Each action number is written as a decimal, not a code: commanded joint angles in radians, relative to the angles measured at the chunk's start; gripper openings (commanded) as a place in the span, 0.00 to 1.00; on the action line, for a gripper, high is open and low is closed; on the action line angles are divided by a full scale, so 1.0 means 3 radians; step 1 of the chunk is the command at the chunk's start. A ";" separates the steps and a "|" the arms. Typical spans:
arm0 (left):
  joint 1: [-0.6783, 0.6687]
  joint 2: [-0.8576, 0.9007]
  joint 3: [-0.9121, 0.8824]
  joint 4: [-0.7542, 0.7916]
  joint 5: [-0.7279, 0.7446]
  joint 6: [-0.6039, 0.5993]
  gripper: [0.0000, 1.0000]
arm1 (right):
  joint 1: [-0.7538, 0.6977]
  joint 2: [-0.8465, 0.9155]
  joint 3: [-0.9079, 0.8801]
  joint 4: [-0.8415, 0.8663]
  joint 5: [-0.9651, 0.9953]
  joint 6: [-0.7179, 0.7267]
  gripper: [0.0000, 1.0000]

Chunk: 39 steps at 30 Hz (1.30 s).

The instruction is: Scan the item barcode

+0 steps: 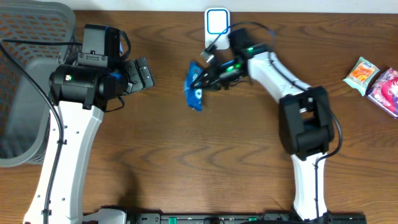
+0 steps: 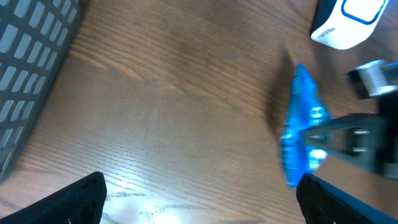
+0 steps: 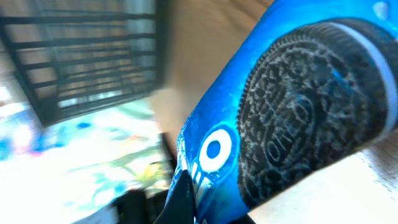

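Observation:
A blue cookie packet [image 1: 193, 87] is in the air above the table's middle, pinched by my right gripper [image 1: 203, 79], which is shut on it from the right. In the right wrist view the blue cookie packet [image 3: 280, 106] fills the frame's right half, with a printed dark cookie on it, and one black finger [image 3: 183, 199] presses its lower edge. A white barcode scanner [image 1: 217, 23] stands at the table's far edge, just behind the right arm. My left gripper [image 1: 138, 74] is open, left of the packet and apart from it. In the left wrist view the blue cookie packet [image 2: 303, 127] sits at right.
A grey mesh basket [image 1: 28, 81] stands at the far left. Two more snack packets, an orange one [image 1: 360, 74] and a pink one [image 1: 387, 90], lie at the right edge. The scanner's white base [image 2: 348, 22] shows at the left wrist view's top right.

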 commanded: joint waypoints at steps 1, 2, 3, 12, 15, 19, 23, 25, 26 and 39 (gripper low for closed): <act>0.0017 -0.0005 0.0013 -0.0010 -0.0043 0.0058 0.98 | -0.0248 -0.0076 -0.0006 -0.0010 -0.1236 -0.0381 0.01; 0.0017 -0.0005 0.0013 -0.0010 -0.0043 0.0058 0.98 | -0.0312 -0.0076 -0.0006 -0.0013 -0.1236 -0.0374 0.01; 0.0017 -0.0005 0.0013 -0.0010 -0.0043 0.0057 0.98 | -0.0348 -0.0076 -0.0006 -0.0010 -0.1236 -0.0374 0.01; 0.0017 -0.0005 0.0013 -0.0009 -0.0043 0.0057 0.98 | -0.0727 -0.0069 -0.0020 -0.0248 -0.0710 -0.0324 0.01; 0.0017 -0.0005 0.0013 -0.0010 -0.0043 0.0058 0.98 | -0.0738 -0.0069 -0.0020 -0.0725 0.0477 -0.0323 0.01; 0.0017 -0.0005 0.0013 -0.0010 -0.0043 0.0057 0.98 | -0.0722 -0.0070 -0.0020 -0.1165 0.1541 -0.0347 0.01; 0.0017 -0.0005 0.0013 -0.0010 -0.0043 0.0058 0.98 | -0.0726 -0.0080 -0.0020 -0.1338 0.1851 -0.0408 0.03; 0.0017 -0.0005 0.0013 -0.0010 -0.0043 0.0057 0.98 | -0.0724 -0.0084 -0.0019 -0.1441 0.2145 -0.0370 0.19; 0.0017 -0.0005 0.0013 -0.0010 -0.0043 0.0058 0.98 | -0.0722 -0.0084 -0.0019 -0.1495 0.2261 -0.0357 0.27; 0.0017 -0.0005 0.0013 -0.0010 -0.0043 0.0058 0.98 | -0.0755 -0.0084 -0.0018 -0.1455 0.2630 -0.0080 0.48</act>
